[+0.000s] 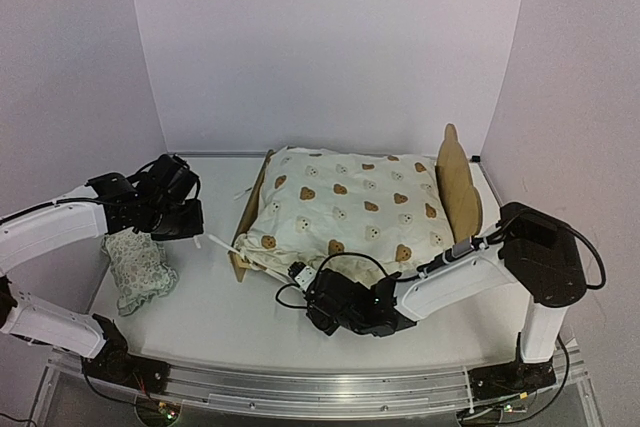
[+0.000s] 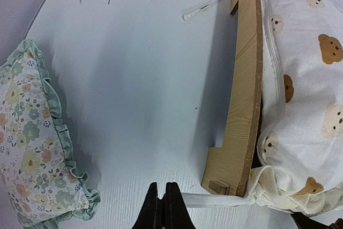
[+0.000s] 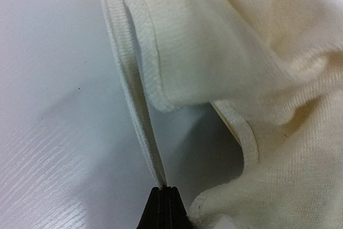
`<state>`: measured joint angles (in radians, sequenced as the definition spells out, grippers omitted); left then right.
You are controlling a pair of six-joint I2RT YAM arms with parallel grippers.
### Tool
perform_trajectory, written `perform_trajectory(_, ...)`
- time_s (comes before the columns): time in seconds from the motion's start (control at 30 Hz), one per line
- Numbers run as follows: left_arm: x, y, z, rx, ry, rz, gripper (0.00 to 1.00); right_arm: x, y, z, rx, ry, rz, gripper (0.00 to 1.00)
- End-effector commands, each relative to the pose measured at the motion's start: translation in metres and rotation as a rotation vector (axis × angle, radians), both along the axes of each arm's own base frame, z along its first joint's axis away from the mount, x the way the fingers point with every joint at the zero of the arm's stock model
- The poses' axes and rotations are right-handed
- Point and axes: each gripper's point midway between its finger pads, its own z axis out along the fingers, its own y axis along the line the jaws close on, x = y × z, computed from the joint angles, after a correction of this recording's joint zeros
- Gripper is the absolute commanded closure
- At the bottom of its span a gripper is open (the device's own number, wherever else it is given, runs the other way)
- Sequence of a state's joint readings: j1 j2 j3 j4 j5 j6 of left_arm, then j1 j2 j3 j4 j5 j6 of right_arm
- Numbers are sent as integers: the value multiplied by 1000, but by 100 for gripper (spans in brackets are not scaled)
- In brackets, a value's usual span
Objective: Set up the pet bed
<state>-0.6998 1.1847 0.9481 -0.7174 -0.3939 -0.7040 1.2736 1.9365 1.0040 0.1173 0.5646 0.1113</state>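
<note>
The pet bed (image 1: 250, 225) sits in the middle of the desk (image 1: 230, 322), a bit to the back. Its low wood end faces left. Its tall wood end (image 1: 458, 182) stands on the right, near the desk's right edge and the side wall. A puffy cream cover (image 1: 350, 207) with little bears lies on top and hangs over the front edge.

The flower pillow (image 1: 135, 267) lies flat by the desk's left edge, well apart from the bed. Between the pillow and the low wood end there is a wide bare strip of desk.

The left pincer (image 2: 163, 197) is over that bare strip, with its fingers pressed together. A white tie (image 2: 214, 199) from the cover's corner is pinched in its tip.

The right pincer (image 3: 165, 194) is low at the bed's front edge. It is pinched tight on a cream strip (image 3: 140, 111) of the cover. More bare desk lies in front of the bed.
</note>
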Motion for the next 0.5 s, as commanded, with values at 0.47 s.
perform_trajectory(0.47, 5, 25, 7, 54, -39, 76, 100, -22, -37, -2, -6, 99, -27, 100)
